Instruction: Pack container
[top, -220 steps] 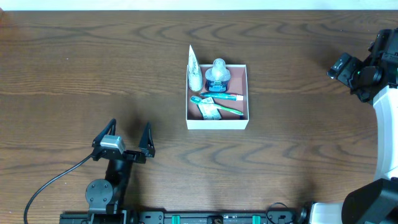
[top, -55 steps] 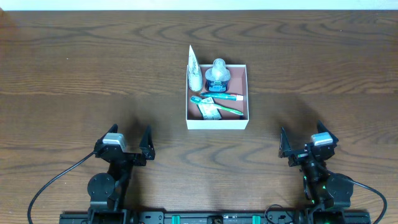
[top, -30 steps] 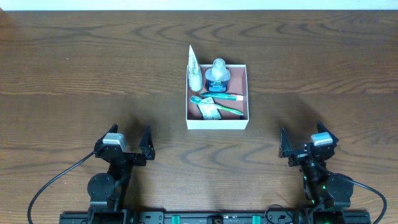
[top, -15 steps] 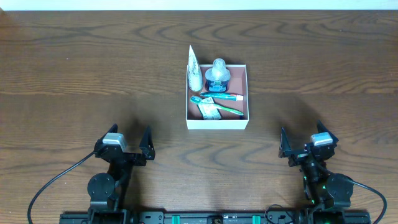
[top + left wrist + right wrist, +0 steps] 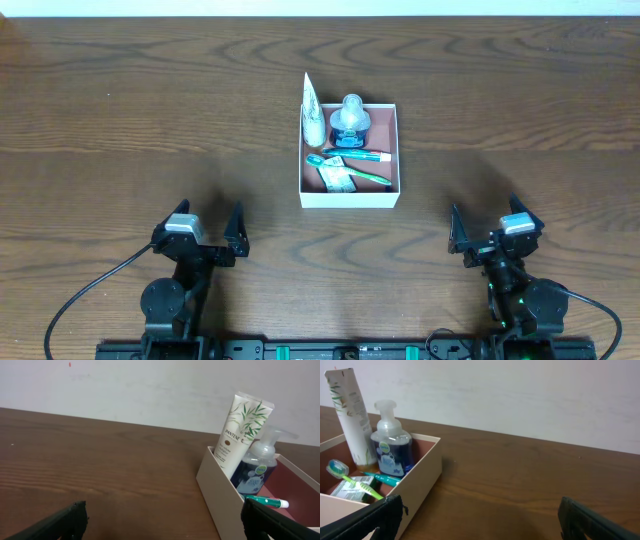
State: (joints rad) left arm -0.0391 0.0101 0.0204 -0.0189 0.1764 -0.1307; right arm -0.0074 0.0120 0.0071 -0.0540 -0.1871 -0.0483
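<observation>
The container (image 5: 349, 196) is a white-walled square box with a reddish-brown floor at the table's middle. It holds an upright white tube (image 5: 312, 108), a blue pump bottle (image 5: 350, 120), a green toothbrush (image 5: 352, 170), a teal toothpaste tube (image 5: 358, 154) and a small packet (image 5: 335, 178). The container also shows in the left wrist view (image 5: 220, 495) and the right wrist view (image 5: 420, 485). My left gripper (image 5: 197, 232) is open and empty at the near left. My right gripper (image 5: 488, 232) is open and empty at the near right. Both are well short of the container.
The brown wooden table (image 5: 150, 120) runs to a white wall at the back. A black cable (image 5: 85, 295) trails from the left gripper to the near edge.
The right arm has come from the far right edge down to its place at the near right, gripper open. Nothing has moved over the last second.
</observation>
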